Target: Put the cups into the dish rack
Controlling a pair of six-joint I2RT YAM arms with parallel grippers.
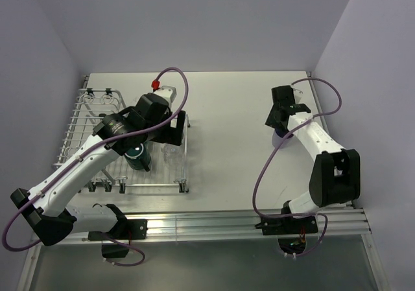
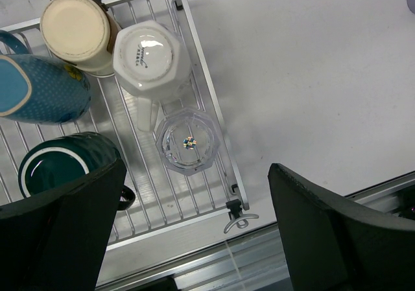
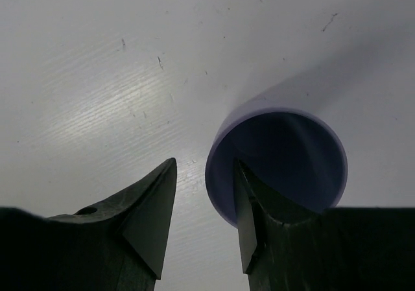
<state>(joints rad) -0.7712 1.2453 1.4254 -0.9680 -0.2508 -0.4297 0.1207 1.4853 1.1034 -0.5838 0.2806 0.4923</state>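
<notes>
Both arms extended, claws pointing down.
The left arm (image 1: 78,168) stretches forward, the left claw (image 2: 198,174) spread fully wide; the right arm (image 1: 318,142) folds at its elbow, the right claw (image 3: 204,164) partly apart.

The white table (image 1: 227,109) bears the dish rack (image 1: 76,130) at the frame's left and an upright lavender cup (image 3: 285,151) at right.

Top external: fixed, high behind the arm bases (image 1: 292,225), facing down and forward over the whole desk (image 1: 227,109). Left wrist: looks straight down between the left fingers (image 2: 58,226) onto a dish rack (image 2: 194,194) corner, also in top view. Right wrist: very close, lavender cup (image 3: 279,148) rim at the right fingers (image 3: 149,220).
</notes>
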